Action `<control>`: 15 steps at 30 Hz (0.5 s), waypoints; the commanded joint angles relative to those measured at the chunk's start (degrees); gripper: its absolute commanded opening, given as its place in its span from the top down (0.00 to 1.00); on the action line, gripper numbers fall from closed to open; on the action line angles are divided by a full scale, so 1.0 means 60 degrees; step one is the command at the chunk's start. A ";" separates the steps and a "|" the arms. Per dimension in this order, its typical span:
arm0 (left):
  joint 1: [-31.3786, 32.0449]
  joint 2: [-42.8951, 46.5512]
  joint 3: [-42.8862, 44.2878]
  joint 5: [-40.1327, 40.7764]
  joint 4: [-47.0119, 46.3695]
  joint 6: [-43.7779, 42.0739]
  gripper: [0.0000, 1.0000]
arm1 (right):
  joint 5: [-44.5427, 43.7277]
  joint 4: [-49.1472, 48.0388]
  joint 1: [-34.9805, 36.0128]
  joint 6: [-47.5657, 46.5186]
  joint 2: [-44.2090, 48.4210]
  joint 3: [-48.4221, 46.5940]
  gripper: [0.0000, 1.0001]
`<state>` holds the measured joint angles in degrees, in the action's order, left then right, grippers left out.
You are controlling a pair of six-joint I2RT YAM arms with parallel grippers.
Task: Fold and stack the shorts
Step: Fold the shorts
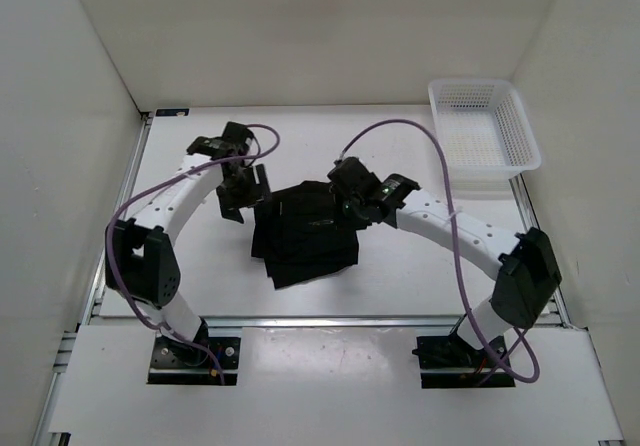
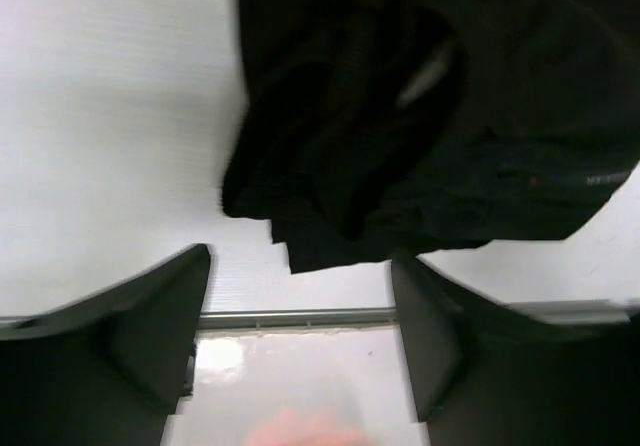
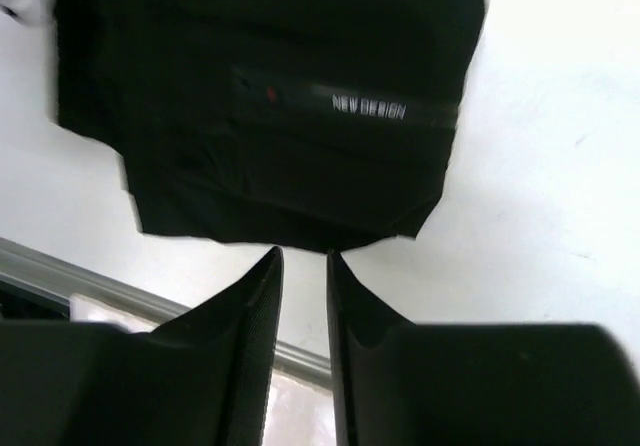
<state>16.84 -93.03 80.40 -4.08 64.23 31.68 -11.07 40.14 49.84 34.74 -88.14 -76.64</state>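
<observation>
The black shorts (image 1: 305, 236) lie as a loosely folded pile in the middle of the table. A small pale waistband mark shows in the right wrist view (image 3: 368, 109). My left gripper (image 1: 245, 198) is open and empty just off the pile's upper left edge. In the left wrist view (image 2: 302, 256) the shorts (image 2: 430, 116) lie just beyond the wide-spread fingertips. My right gripper (image 1: 343, 191) hovers over the pile's upper right part. Its jaws (image 3: 303, 254) stand a narrow gap apart with nothing between them, tips at the edge of the shorts (image 3: 280, 96).
A white plastic basket (image 1: 483, 126) stands at the back right corner. A metal rail (image 1: 320, 319) runs along the table's near edge. White walls close in the table on the left, back and right.
</observation>
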 commanded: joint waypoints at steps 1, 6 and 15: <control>0.0897 -0.0793 0.0632 0.0294 -0.0203 -0.0052 0.13 | 0.0790 -0.0362 -0.0147 0.0215 -0.0120 0.0525 0.63; 0.1383 -0.2115 0.0853 0.0067 -0.0610 0.0140 0.07 | 0.0703 -0.0362 -0.0470 0.0216 0.0654 0.1288 0.33; 0.1383 -0.2777 0.1496 -0.0186 -0.0409 0.0140 0.89 | 0.0616 -0.0054 -0.1027 0.0391 0.1739 0.2080 0.28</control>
<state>25.28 -113.23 85.06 -5.65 60.77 32.60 -7.29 39.90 44.36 36.60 -80.20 -64.66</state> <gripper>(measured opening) 0.182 0.723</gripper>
